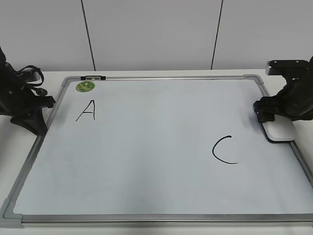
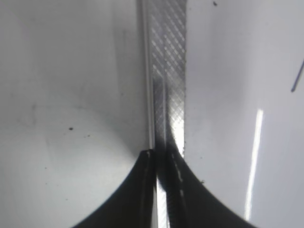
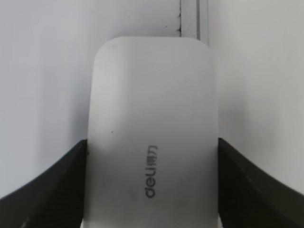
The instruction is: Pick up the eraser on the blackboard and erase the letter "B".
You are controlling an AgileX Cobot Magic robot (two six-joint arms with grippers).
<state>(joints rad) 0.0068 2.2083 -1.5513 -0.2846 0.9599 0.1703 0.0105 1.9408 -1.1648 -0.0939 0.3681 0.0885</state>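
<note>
The white eraser (image 1: pixel 279 132) with grey lettering lies on the right edge of the blackboard (image 1: pixel 146 161). It fills the right wrist view (image 3: pixel 152 109). My right gripper (image 1: pixel 275 122) is down over it, with its two fingers (image 3: pixel 152 147) touching both long sides. No letter "B" shows; the surface between the black "A" (image 1: pixel 87 110) and the black "C" (image 1: pixel 224 150) is blank. My left gripper (image 1: pixel 36 125) is shut and empty over the board's left frame rail (image 2: pixel 166 71), with its tips (image 2: pixel 161 156) at the rail.
A round green magnet (image 1: pixel 85 86) sits at the board's top left corner. A small black and silver clip (image 1: pixel 93 77) is on the top rail. White table surrounds the board. A stroke of the "A" (image 2: pixel 298 76) shows in the left wrist view.
</note>
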